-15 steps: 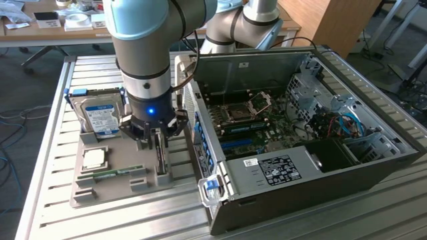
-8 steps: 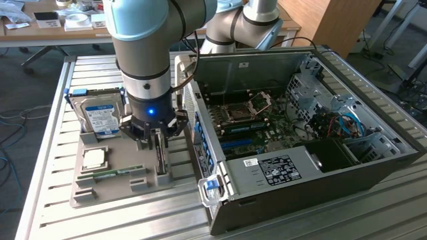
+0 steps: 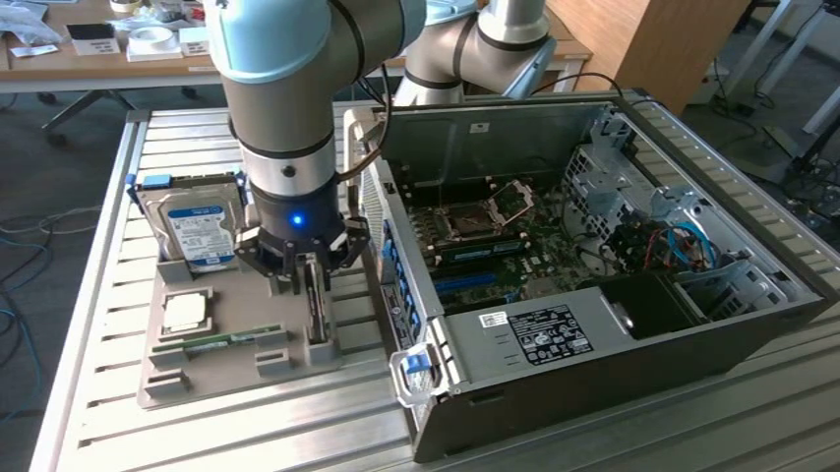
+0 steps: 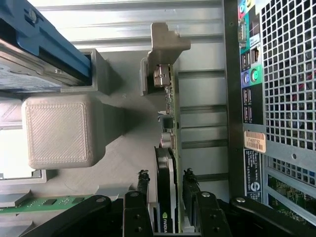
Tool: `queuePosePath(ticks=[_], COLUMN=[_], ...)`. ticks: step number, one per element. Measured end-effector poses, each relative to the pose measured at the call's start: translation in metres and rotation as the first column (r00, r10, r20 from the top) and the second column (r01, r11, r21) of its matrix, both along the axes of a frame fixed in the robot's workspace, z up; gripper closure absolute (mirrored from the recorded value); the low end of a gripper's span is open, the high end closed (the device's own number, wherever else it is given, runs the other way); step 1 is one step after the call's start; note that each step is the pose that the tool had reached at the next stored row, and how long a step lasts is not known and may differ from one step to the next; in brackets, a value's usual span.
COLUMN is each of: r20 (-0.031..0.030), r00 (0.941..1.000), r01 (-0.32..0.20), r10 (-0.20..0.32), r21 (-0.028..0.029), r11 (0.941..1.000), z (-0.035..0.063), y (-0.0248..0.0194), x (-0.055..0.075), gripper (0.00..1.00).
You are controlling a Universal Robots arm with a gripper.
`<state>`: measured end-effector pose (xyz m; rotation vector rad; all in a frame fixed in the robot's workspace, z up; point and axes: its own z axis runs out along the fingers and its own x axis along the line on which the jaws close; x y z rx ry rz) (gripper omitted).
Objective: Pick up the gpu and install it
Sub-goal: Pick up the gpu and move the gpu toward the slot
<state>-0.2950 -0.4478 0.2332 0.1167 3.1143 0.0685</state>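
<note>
While the partly open gripper (image 4: 166, 177) straddles the upright gpu (image 4: 169, 145) in its holder (image 3: 210, 379), a centered, square squeeze seems best.

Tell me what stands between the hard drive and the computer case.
The gpu, standing on edge in the grey holder, with the open gripper straddling it. The exterior view shows this: hard drive on its left, computer case on its right.

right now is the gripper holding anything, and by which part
Nothing is held. The gripper is open, its fingers either side of the gpu at its fan end, not clamping it; the card stands on edge in the grey holder.
</note>
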Motion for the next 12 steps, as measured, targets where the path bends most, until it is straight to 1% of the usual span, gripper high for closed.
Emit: queuePosePath(ticks=[4, 8, 12], r20=[0.0001, 0.0, 0.0001], r00=[1.0, 1.0, 1.0], r01=[0.0, 0.0, 0.0], r10=[0.0, 0.0, 0.0], r21=[0.0, 0.0001, 0.0001], r11=[1.0, 1.0, 1.0], z=[-0.0009, -0.0041, -0.0041], y=[0.0027, 0.0028, 0.0028], x=[0.0001, 0.0001, 0.0], gripper=[0.58, 0.58, 0.58])
